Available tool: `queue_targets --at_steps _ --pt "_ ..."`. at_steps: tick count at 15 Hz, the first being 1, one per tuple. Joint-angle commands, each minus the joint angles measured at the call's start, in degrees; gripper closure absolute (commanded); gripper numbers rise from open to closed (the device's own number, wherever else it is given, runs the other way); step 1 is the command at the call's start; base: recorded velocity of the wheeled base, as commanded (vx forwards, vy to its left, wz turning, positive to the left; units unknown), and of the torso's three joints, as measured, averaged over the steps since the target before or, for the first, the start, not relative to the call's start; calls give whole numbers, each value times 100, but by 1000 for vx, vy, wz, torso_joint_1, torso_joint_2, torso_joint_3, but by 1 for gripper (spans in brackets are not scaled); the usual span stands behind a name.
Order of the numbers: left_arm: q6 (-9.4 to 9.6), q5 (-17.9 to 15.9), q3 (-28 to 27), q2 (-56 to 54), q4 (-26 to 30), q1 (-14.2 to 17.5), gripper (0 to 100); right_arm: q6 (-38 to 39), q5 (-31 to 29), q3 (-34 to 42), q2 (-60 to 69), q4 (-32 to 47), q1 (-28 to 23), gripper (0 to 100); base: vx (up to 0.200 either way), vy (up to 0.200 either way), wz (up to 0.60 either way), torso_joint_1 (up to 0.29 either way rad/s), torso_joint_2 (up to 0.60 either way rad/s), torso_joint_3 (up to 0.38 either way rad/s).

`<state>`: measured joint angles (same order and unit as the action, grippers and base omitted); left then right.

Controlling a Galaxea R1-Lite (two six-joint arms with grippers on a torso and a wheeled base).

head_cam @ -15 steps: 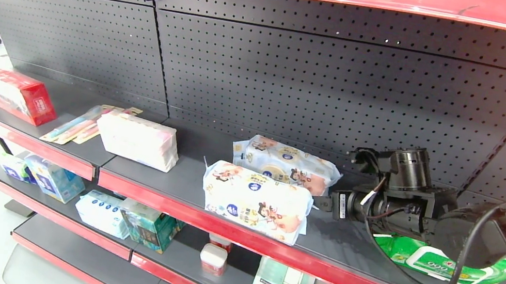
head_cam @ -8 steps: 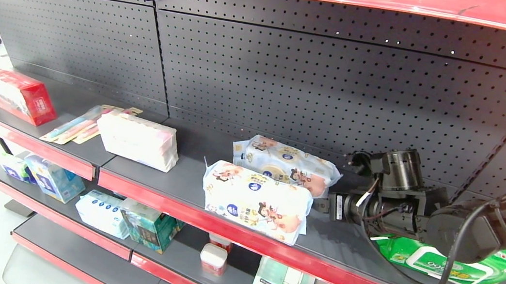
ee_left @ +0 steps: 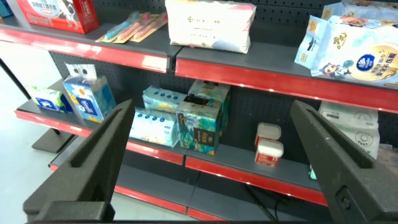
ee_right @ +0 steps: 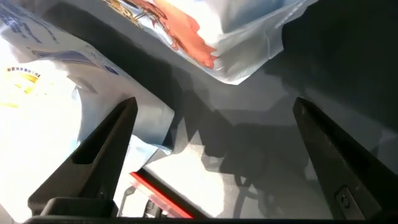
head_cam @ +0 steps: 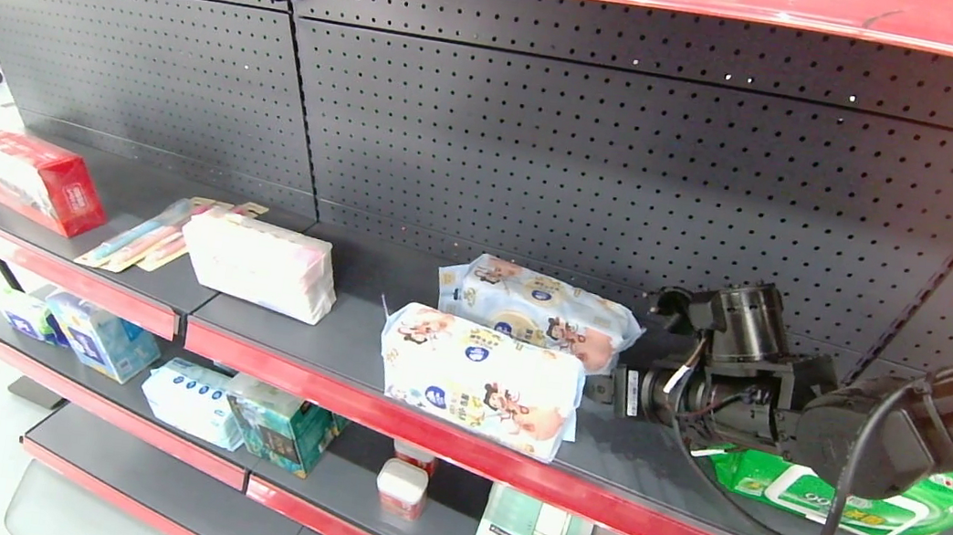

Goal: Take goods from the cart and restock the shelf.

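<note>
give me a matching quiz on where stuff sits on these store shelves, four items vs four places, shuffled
Items
1. red box
2. green wipes pack
3. toothbrush packs
4. small red-and-white tubs

Places
a. lower shelf, below the front cartoon wipes pack
b. near the left end of the upper shelf
c. right part of the upper shelf
d. upper shelf, just left of the pale tissue pack

Pairs: 1-b, 2-c, 3-d, 4-a
</note>
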<state>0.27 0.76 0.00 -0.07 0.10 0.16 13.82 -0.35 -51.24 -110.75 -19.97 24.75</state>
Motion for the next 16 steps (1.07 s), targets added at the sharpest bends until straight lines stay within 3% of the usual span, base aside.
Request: queue_targets --at_steps 1,12,16 --pt "0 4 0 7 -1 2 0 85 0 44 1 2 92 0 0 0 0 0 0 0" --pt "0 4 0 7 -1 2 0 24 -17 61 265 2 -75 0 0 0 0 0 0 0" --pt "0 4 0 7 -1 2 0 -732 44 378 1161 2 -383 0 0 0 0 0 0 0"
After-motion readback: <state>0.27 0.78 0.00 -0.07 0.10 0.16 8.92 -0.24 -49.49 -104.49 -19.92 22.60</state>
